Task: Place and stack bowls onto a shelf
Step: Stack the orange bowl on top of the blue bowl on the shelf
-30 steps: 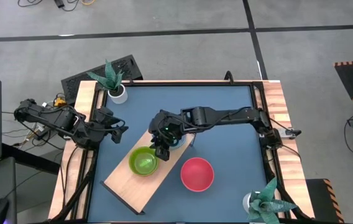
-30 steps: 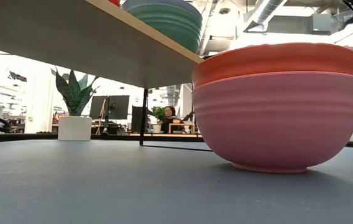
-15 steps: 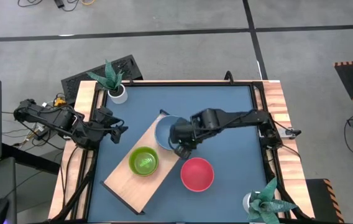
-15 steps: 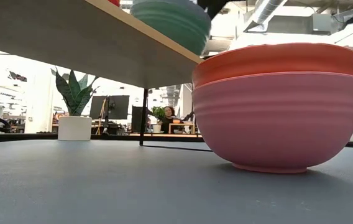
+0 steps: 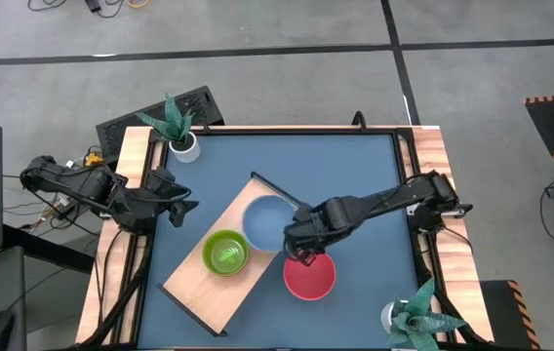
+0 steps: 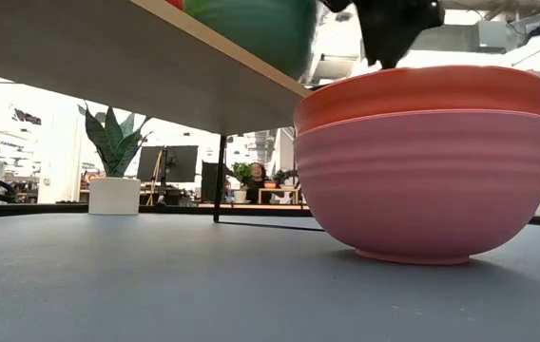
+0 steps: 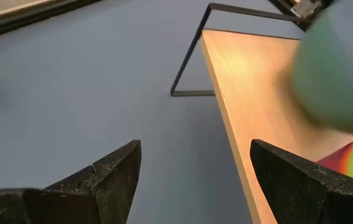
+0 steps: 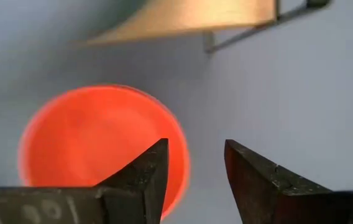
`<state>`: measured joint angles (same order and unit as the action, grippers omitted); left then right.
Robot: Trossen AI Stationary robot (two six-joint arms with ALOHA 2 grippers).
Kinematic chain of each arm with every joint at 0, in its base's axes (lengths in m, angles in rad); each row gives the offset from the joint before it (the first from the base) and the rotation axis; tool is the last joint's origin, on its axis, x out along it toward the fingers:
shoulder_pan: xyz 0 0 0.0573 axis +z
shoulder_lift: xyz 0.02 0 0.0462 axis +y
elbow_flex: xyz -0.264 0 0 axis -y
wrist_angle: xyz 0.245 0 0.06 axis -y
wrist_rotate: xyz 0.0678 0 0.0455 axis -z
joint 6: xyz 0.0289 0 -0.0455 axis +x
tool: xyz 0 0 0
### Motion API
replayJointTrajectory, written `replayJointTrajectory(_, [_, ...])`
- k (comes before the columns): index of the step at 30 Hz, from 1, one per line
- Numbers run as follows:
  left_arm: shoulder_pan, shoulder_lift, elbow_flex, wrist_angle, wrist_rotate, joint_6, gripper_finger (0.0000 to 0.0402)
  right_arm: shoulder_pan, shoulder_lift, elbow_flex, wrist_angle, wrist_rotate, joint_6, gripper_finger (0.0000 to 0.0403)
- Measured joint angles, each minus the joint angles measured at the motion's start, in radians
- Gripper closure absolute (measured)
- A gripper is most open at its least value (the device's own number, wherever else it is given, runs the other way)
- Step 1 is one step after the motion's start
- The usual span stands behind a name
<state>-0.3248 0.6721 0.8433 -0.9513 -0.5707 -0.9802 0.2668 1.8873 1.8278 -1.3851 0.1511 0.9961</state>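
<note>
The light-wood shelf (image 5: 194,288) lies slantwise on the blue table. On it sit a teal-blue bowl (image 5: 265,222) and a lime bowl stack (image 5: 225,252). A red bowl (image 5: 311,278) is nested in a pink bowl (image 6: 427,180) on the table near the shelf's right side. My right gripper (image 5: 303,255) hovers open over the red bowl's (image 8: 96,143) far-left rim and bumps and tips the teal-blue bowl; it shows dark above the bowls in the low view (image 6: 389,38). My left gripper (image 5: 181,208) waits open at the table's left edge, facing the shelf (image 7: 251,81) and the teal-blue bowl (image 7: 338,68).
White pots with spiky plants stand at the far-left corner (image 5: 181,132) and the near-right corner (image 5: 409,322). The shelf's dark end bracket (image 7: 192,62) stands on the table. Bare blue tabletop stretches along the far side and to the right of the red bowl.
My right gripper has moved toward the table's near-right, ending above the red bowl's rim. The teal-blue bowl, earlier covered by the gripper, now shows whole on the shelf.
</note>
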Motion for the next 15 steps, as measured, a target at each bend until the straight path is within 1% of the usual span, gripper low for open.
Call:
replayJointTrajectory(3, [0.000,-0.014,0.000,-0.001,-0.001,-0.001,0.0115,-0.028,-0.023,-0.002,0.068,0.001,-0.030,0.0219])
replayJointTrajectory(6, [0.000,-0.030,0.000,-0.002,-0.003,-0.008,0.0115,-0.040,-0.046,-0.002,0.048,0.013,-0.032,0.0220])
replayJointTrajectory(11, [0.000,-0.051,0.000,0.000,-0.015,-0.010,0.0115,0.006,-0.104,-0.008,-0.086,0.073,0.070,0.0220])
replayJointTrajectory(15, [0.000,-0.054,0.000,-0.001,-0.040,-0.010,0.0115,0.033,-0.164,-0.091,-0.085,0.079,0.153,0.0220])
